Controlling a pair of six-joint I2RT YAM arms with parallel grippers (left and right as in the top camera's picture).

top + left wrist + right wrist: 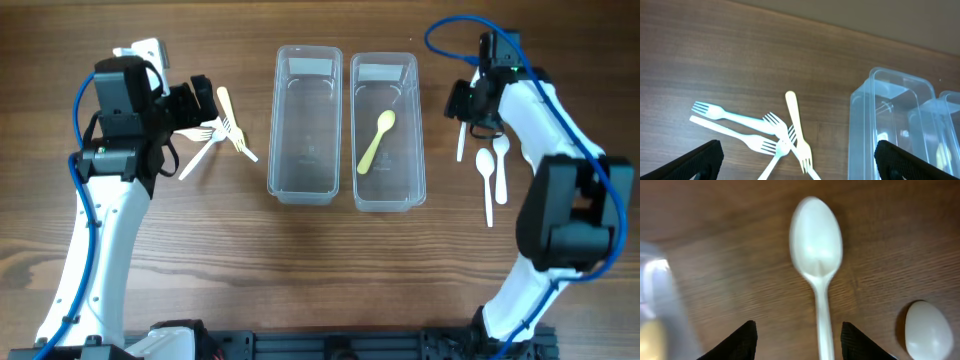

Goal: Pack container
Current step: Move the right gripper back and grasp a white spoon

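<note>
Two clear containers stand side by side at the table's middle. The left container [305, 125] is empty. The right container [388, 195] holds a yellow spoon [377, 140]. Several white forks and one cream fork [228, 115] lie crossed at the left; they also show in the left wrist view [775, 135]. My left gripper [205, 100] [800, 167] is open wide and empty above them. Three white spoons [486, 170] lie at the right. My right gripper [470, 108] [799, 342] is open, low over one white spoon [817, 245], whose handle runs between the fingers.
In the right wrist view a second spoon's bowl [927, 330] lies just to the right, and the right container's wall [660, 300] is at the left. In the left wrist view the empty container's wall [862, 125] stands right of the forks.
</note>
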